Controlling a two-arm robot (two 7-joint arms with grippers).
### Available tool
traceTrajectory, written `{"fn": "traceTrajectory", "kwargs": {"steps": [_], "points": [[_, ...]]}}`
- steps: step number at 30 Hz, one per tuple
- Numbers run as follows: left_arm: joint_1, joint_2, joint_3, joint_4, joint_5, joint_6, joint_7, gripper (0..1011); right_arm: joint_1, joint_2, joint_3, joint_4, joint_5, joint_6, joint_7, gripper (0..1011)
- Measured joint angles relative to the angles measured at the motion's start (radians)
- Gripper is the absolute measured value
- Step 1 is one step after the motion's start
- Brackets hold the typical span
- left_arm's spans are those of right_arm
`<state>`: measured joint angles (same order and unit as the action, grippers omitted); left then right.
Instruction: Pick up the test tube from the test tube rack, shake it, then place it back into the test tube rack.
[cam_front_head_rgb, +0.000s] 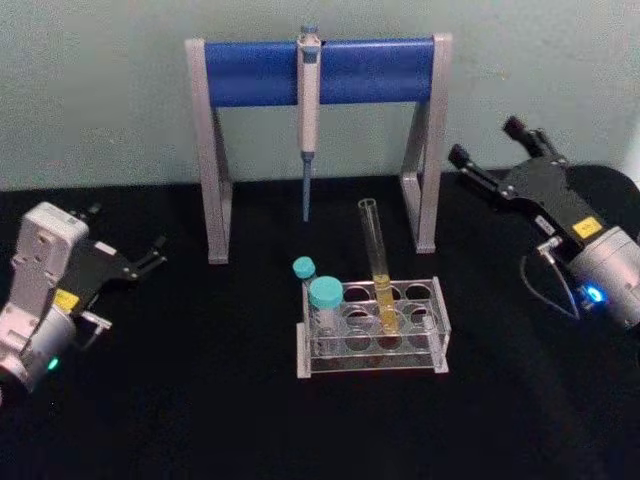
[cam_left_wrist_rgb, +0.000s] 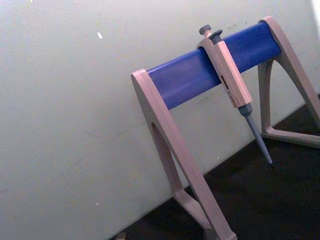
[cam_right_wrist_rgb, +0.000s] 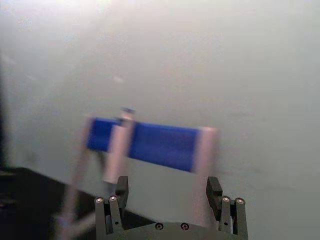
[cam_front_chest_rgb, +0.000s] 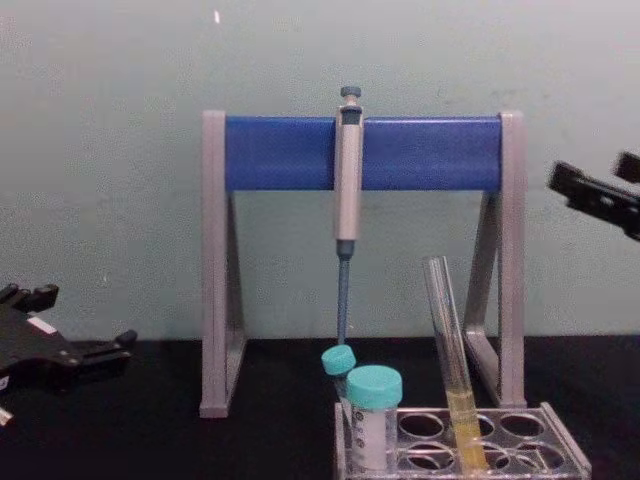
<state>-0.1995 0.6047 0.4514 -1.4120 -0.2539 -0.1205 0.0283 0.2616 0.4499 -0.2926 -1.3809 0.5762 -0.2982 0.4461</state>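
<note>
The test tube, long and clear with yellow liquid at its bottom, stands slightly tilted in a back-row hole of the test tube rack at the table's centre. From the side, the test tube rises well above the test tube rack. My right gripper hovers open to the right of and behind the rack, well away from the tube. It is also in the chest view and the right wrist view, with nothing between its fingers. My left gripper rests open at the far left.
Two teal-capped tubes sit in the rack's left end. Behind the rack stands a tall grey-and-blue pipette stand with a pipette hanging from it, also in the left wrist view. The table is covered in black cloth.
</note>
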Motion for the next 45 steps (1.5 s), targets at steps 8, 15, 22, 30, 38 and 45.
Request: {"fn": "traceTrajectory", "kwargs": {"steps": [8, 15, 22, 30, 38, 45], "points": [[0.0, 0.0, 0.0, 0.0, 0.0, 0.0, 0.0, 1001, -0.058, -0.017, 0.0, -0.017, -0.28, 0.066, -0.31, 1000], [0.0, 0.0, 0.0, 0.0, 0.0, 0.0, 0.0, 1001, -0.083, -0.037, -0.025, 0.013, -0.4, 0.14, -0.404, 1000], [0.0, 0.0, 0.0, 0.0, 0.0, 0.0, 0.0, 1001, -0.09, -0.053, -0.02, 0.033, -0.419, 0.17, -0.406, 1000], [0.0, 0.0, 0.0, 0.0, 0.0, 0.0, 0.0, 1001, -0.09, -0.052, -0.021, 0.032, -0.42, 0.17, -0.407, 1000], [0.0, 0.0, 0.0, 0.0, 0.0, 0.0, 0.0, 1001, -0.09, -0.051, -0.022, 0.031, -0.421, 0.169, -0.409, 1000], [0.0, 0.0, 0.0, 0.0, 0.0, 0.0, 0.0, 1001, -0.09, -0.051, -0.023, 0.031, -0.422, 0.168, -0.41, 1000]]}}
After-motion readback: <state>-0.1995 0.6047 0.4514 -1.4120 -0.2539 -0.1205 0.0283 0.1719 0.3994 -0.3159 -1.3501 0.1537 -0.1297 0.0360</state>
